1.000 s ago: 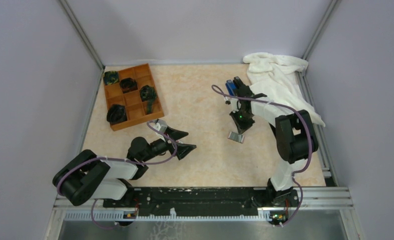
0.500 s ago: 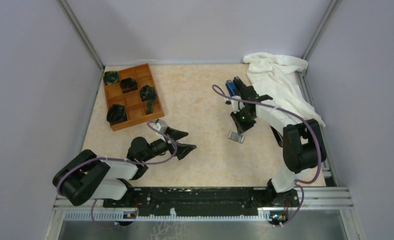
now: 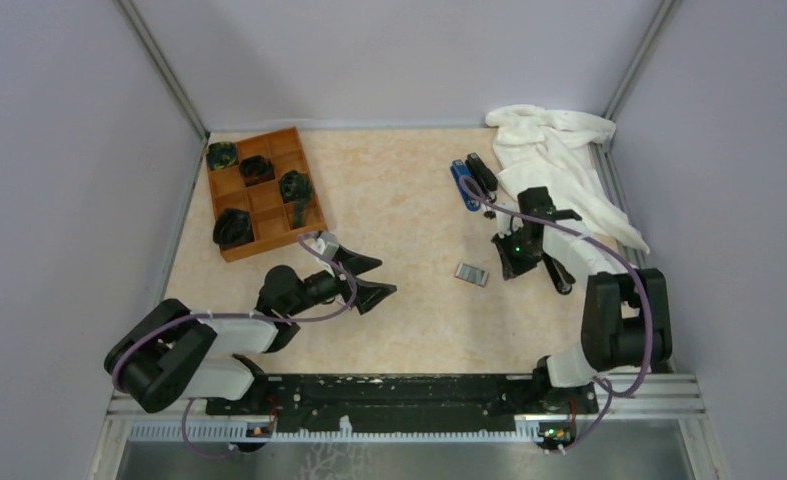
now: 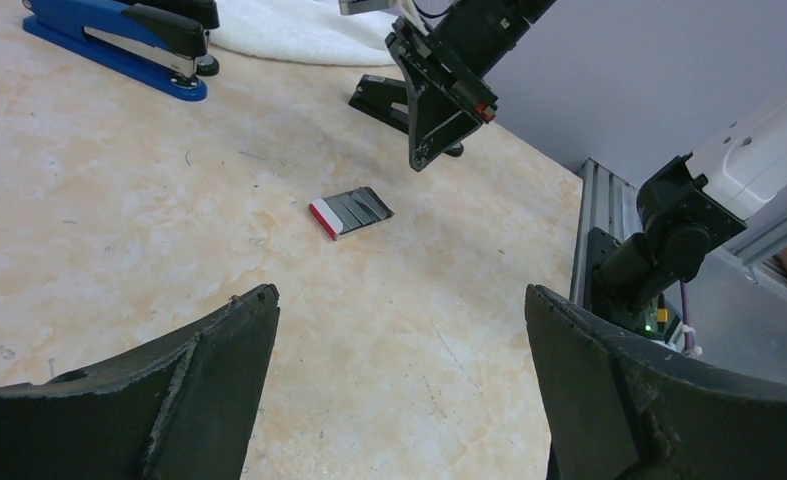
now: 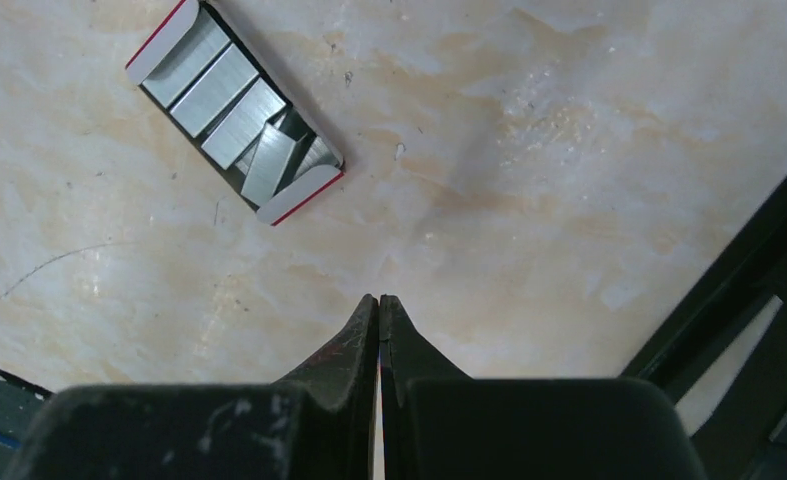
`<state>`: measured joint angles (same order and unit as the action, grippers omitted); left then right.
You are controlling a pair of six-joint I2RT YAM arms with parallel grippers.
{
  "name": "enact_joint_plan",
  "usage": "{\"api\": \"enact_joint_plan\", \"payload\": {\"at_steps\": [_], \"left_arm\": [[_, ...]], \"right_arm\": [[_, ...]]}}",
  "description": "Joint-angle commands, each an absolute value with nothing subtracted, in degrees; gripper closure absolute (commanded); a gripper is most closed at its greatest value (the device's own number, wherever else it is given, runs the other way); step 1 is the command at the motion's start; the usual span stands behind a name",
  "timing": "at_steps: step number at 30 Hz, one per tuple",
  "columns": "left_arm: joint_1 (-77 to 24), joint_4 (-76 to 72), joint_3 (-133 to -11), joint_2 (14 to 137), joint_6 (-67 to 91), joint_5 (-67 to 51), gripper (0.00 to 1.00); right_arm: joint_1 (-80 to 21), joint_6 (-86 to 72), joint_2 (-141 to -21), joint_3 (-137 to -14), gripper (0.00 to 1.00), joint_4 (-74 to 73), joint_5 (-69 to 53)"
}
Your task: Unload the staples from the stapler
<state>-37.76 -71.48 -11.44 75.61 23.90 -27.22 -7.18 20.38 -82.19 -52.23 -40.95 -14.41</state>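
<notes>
Worktop, centre-right: my closed, empty right gripper [image 3: 507, 270] hovers just left of the stapler [image 3: 559, 275], whose length runs roughly up-frame.

The left gripper [image 3: 375, 281] sits lower left of centre in the top view, jaws spread wide. The right gripper [image 3: 507, 270], right of centre, points downward with its fingers pressed together.

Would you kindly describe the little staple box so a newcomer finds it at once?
From the crumpled white cloth in the far right corner, come toward the near edge past the blue stapler. The flat white-and-red box lies open on the table, showing silvery staple strips, unlike that long stapler.
</notes>
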Motion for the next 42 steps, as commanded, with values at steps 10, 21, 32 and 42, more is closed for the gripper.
{"api": "enact_joint_plan", "payload": {"at_steps": [10, 21, 32, 42], "left_arm": [[-37.6, -69.6, -11.2, 73.0, 26.5, -26.9, 0.03], [-37.6, -64.0, -9.6, 66.9, 24.5, -25.6, 0.02], [-37.6, -61.1, -9.3, 64.7, 22.5, -24.2, 0.02], [-37.6, -65.4, -10.4, 68.8, 24.2, -26.3, 0.02]], "right_arm": [[-9.3, 15.8, -99.2, -60.7, 1.0, -37.9, -17.6], [-16.4, 9.9, -108.1, -74.0, 1.0, -39.6, -26.0], [-8.5, 22.5, -88.4, -66.0, 1.0, -44.0, -23.9], [-8.0, 18.7, -84.9, -52.3, 1.0, -40.0, -17.9]]}}
